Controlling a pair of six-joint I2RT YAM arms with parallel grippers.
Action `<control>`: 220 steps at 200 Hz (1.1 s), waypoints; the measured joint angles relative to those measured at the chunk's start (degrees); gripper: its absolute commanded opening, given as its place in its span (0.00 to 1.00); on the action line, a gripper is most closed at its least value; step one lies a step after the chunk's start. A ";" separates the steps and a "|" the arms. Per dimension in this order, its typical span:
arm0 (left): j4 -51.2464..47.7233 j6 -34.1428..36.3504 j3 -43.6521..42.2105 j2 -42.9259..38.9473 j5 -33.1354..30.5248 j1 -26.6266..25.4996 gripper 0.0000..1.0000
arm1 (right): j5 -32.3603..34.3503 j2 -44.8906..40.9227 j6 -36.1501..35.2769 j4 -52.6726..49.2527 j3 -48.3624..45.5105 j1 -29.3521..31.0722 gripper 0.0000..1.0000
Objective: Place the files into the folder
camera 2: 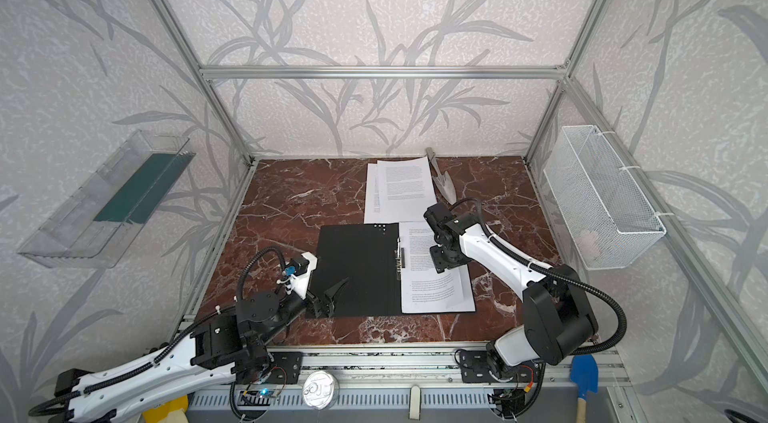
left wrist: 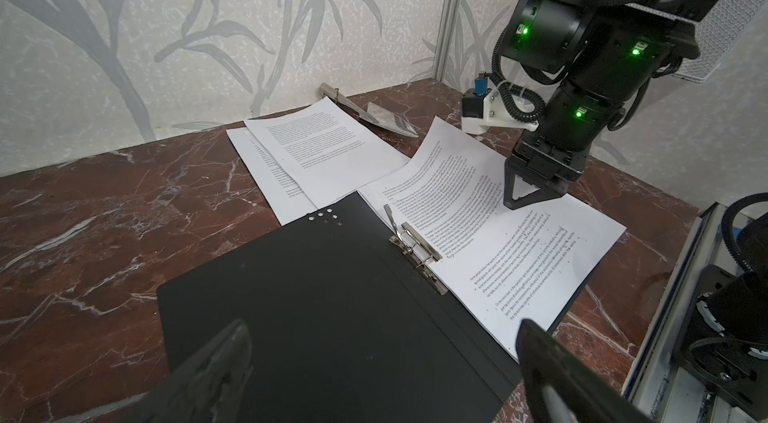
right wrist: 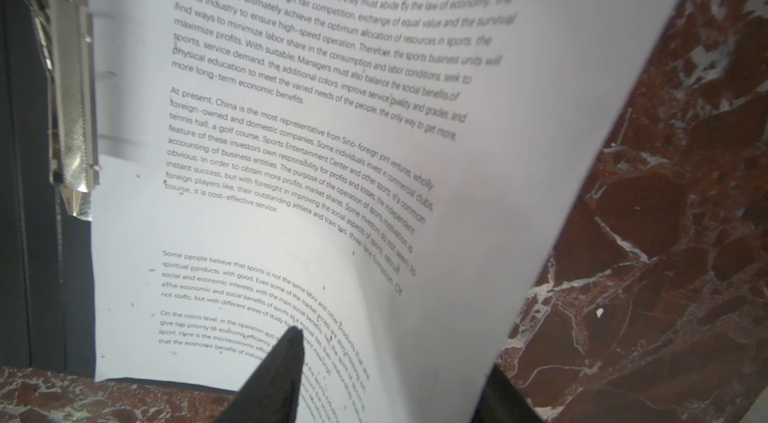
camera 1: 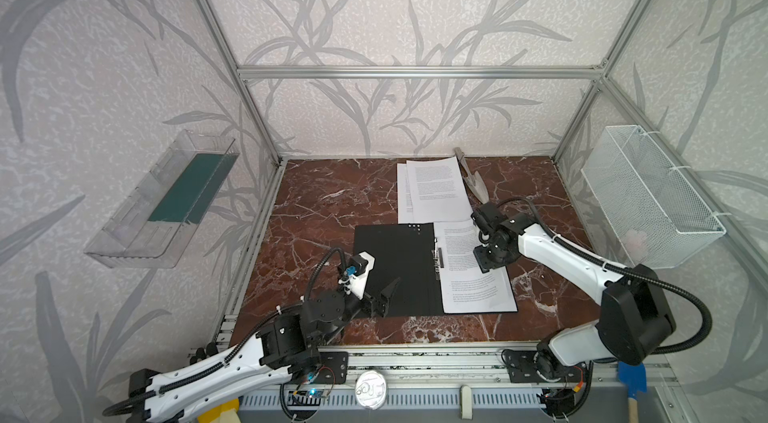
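Note:
The black folder (camera 1: pixel 395 267) (camera 2: pixel 357 267) (left wrist: pixel 324 317) lies open on the marble table, its metal clip (camera 1: pixel 439 257) (left wrist: pixel 415 250) (right wrist: pixel 75 109) along the spine. Printed files (camera 1: pixel 473 288) (camera 2: pixel 436 292) (left wrist: pixel 519 258) (right wrist: pixel 291 150) rest on its right half, the top sheet's outer edge curled up. More files (camera 1: pixel 432 192) (camera 2: pixel 399 192) (left wrist: pixel 324 155) lie loose behind the folder. My right gripper (camera 1: pixel 482 265) (camera 2: pixel 440 265) (left wrist: pixel 523 202) (right wrist: pixel 395 352) points down at the sheet, open, with the raised edge between its parted fingers. My left gripper (camera 1: pixel 386 296) (camera 2: pixel 332 296) (left wrist: pixel 384 329) hovers open over the folder's left flap.
A metal trowel (camera 1: pixel 471 179) (camera 2: pixel 442 179) (left wrist: pixel 374 117) lies at the back beside the loose sheets. A clear bin (camera 1: pixel 166 200) holding a green pad hangs on the left wall. A white mesh basket (camera 1: pixel 652 196) hangs on the right wall.

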 measured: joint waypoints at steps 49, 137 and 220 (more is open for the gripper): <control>-0.02 0.00 0.00 -0.57 -0.02 0.00 0.99 | 1.68 -3.34 -0.17 0.85 -0.28 0.22 0.68; -0.90 -1.60 0.00 -1.25 -0.66 0.00 0.99 | -1.03 -28.94 1.57 10.05 -6.49 1.66 0.99; -1.46 -9.99 5.88 17.55 6.69 9.70 0.97 | -11.04 -31.32 4.50 22.03 -13.88 1.66 0.99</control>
